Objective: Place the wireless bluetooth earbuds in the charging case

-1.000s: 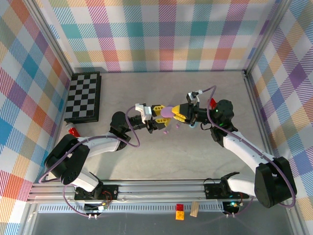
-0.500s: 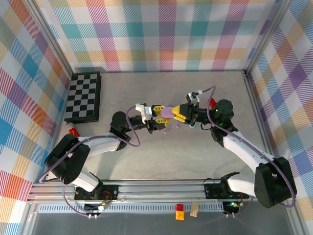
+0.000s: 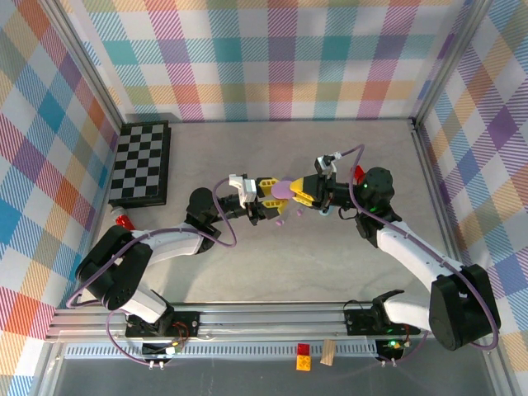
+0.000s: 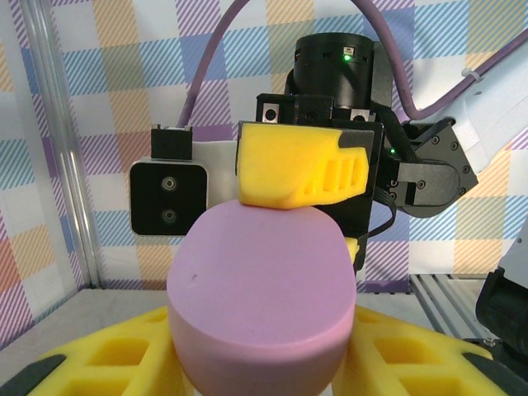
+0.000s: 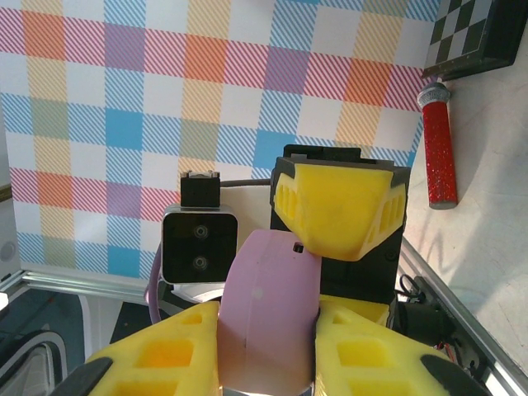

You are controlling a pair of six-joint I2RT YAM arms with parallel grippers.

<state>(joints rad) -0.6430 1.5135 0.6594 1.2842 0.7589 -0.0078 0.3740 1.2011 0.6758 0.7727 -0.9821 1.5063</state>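
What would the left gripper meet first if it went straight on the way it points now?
Probably a yellow finger of the right gripper, which grips the same lilac case as the left gripper; depth unclear.

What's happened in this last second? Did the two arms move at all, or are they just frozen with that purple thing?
Nothing visibly changed. The left claw and the right claw are both still clamped on the lilac case, holding it between them at the same spot. The chessboard lies where it was.

1 lilac case (image 3: 282, 189), perhaps 3 earbuds (image 3: 280, 221)
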